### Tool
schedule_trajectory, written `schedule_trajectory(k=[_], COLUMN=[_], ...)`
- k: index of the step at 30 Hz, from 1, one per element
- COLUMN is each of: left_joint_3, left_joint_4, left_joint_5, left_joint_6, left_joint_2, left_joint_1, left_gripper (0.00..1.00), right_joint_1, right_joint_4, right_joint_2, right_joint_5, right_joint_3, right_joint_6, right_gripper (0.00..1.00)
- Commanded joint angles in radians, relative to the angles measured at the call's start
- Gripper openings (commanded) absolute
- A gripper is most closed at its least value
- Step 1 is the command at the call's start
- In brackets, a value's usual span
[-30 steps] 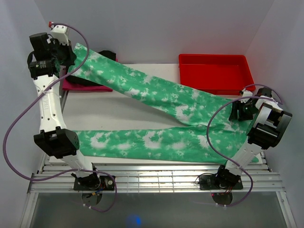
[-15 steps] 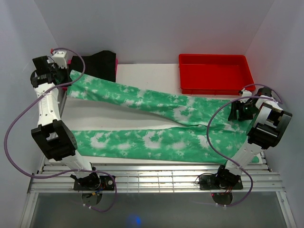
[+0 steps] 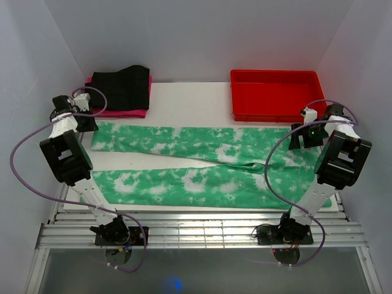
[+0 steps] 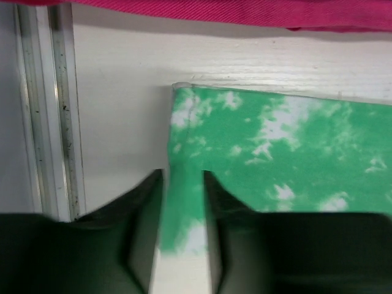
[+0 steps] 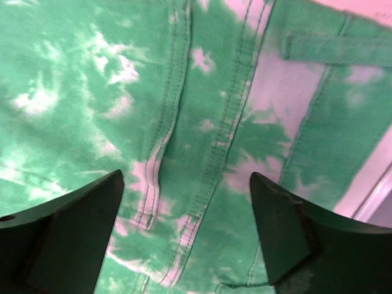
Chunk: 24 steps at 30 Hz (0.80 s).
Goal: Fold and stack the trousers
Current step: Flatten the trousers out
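The green tie-dye trousers point(image 3: 184, 139) lie flat on the white table point(image 3: 184, 98), both legs stretched left and nearly parallel, waist at the right. My left gripper point(image 3: 89, 124) sits low at the hem corner of the far leg. In the left wrist view its fingertips point(image 4: 182, 184) stand slightly apart, with the hem's edge strip point(image 4: 184, 202) lying between them on the table. My right gripper point(image 3: 299, 139) hovers over the waist end. The right wrist view shows it point(image 5: 187, 184) wide open above the seams and waistband point(image 5: 202, 92), with nothing between its fingers.
A folded black garment point(image 3: 122, 86) rests on a pink one point(image 3: 116, 113) at the back left, just beyond the hem; the pink edge point(image 4: 214, 12) shows in the left wrist view. A red tray point(image 3: 275, 92) stands at the back right. Metal rails point(image 3: 196, 226) run along the front edge.
The left gripper brought the far leg's hem down from high at the back left onto the table, and its jaws parted. The right gripper opened wider over the waist.
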<state>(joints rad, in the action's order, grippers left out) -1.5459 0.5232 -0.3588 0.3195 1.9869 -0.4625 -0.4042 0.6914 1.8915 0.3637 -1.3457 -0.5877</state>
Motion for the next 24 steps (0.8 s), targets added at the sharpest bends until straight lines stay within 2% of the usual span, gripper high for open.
schedule_trajectory(k=[1,2,3,6,10,13,17,19,24], left_joint_3=[-0.111,-0.126,-0.128,-0.096,0.045,0.185,0.358,0.424,0.520], left_joint_4=[0.072,0.086,0.099,0.159,0.357,0.470,0.492,0.495,0.463], left_joint_5=[-0.094,-0.100,-0.106,-0.176,-0.304,-0.275,-0.200,-0.164,-0.100], left_joint_6=[-0.013,-0.013,-0.014,0.003,0.173,0.292,0.377,0.412,0.458], left_joint_2=[-0.022,-0.031,-0.061,-0.138,-0.327,-0.384,-0.474,-0.477,-0.369], left_joint_1=[-0.025,-0.031,-0.034,-0.062,-0.064,-0.064,-0.074,-0.074,-0.088], left_gripper=[0.48,0.57,0.74,0.78,0.72,0.62,0.58,0.57,0.52], right_joint_1=[-0.001,-0.001,-0.001,0.002,0.007,0.007,0.008,0.011,0.031], right_joint_4=[0.089,0.106,0.123,0.198,0.307,0.387,0.419,0.405,0.323], right_joint_2=[-0.023,-0.032,-0.046,-0.104,-0.184,-0.213,-0.250,-0.256,-0.220], right_joint_5=[0.050,0.058,0.069,0.106,0.095,0.016,-0.077,-0.101,-0.123], right_joint_3=[-0.096,-0.113,-0.144,-0.173,-0.142,-0.071,0.066,0.115,0.247], right_joint_6=[-0.040,-0.044,-0.047,-0.086,-0.194,-0.296,-0.388,-0.406,-0.379], right_gripper=[0.91,0.97,0.98,0.98,0.93,0.88,0.82,0.82,0.80])
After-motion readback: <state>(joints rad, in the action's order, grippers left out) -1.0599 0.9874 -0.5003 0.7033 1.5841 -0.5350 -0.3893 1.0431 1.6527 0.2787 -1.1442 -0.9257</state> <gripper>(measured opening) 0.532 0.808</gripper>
